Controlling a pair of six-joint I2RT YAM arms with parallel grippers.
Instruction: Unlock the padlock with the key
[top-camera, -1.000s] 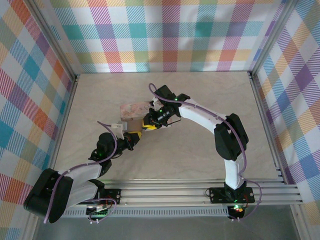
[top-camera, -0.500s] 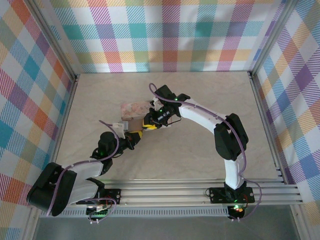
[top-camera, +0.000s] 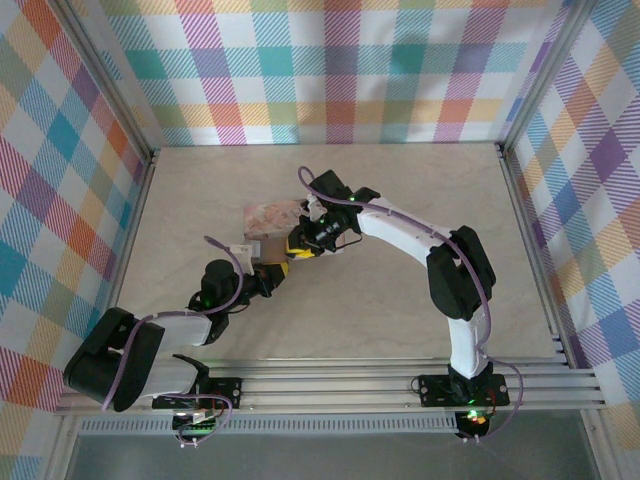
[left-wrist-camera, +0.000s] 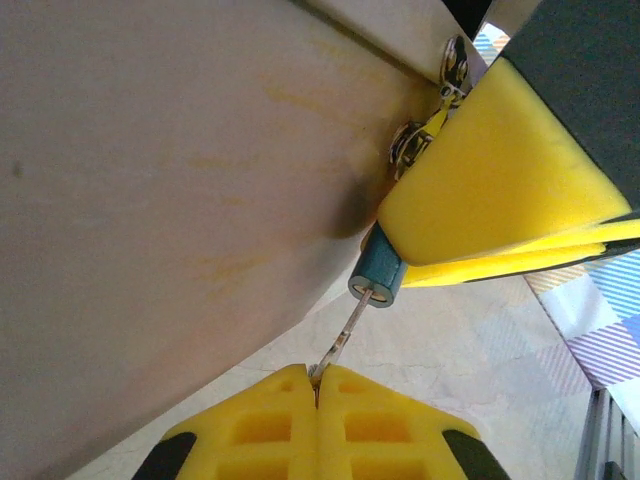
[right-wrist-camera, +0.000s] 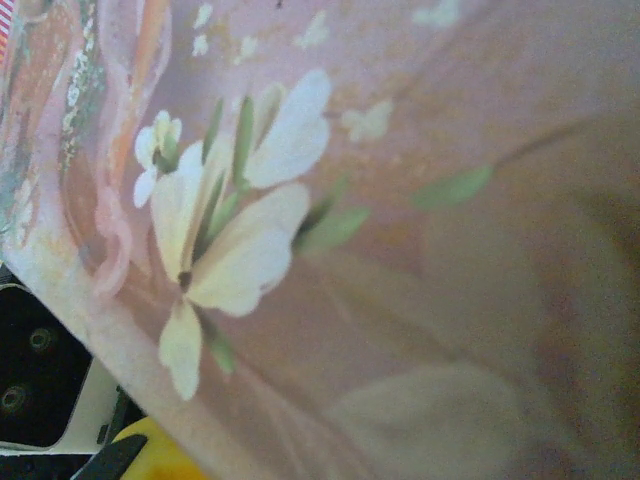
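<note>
In the left wrist view my left gripper (left-wrist-camera: 317, 375) has its yellow fingertips shut on the key (left-wrist-camera: 345, 335). The key's thin metal blade runs up into the small blue round end of the padlock (left-wrist-camera: 378, 272). That end pokes out between the yellow pads (left-wrist-camera: 500, 170) of my right gripper (top-camera: 296, 248), which is shut on the padlock; the rest of the lock body is hidden. The lock hangs at the metal hasp rings (left-wrist-camera: 410, 145) on the pink tin box (top-camera: 268, 218). From above, my left gripper (top-camera: 264, 279) sits just below and left of the right one.
The tin box wall (left-wrist-camera: 180, 180) stands close along the left of the key. Its flower-painted lid (right-wrist-camera: 400, 200) lies right under the right wrist camera. Bare beige table (top-camera: 400, 310) stretches around the arms, with checked walls at the sides and a metal rail (top-camera: 400, 385) along the near edge.
The left arm's rear links have swung up and to the right while its gripper has stayed on the key at the lock. The right arm has not moved.
</note>
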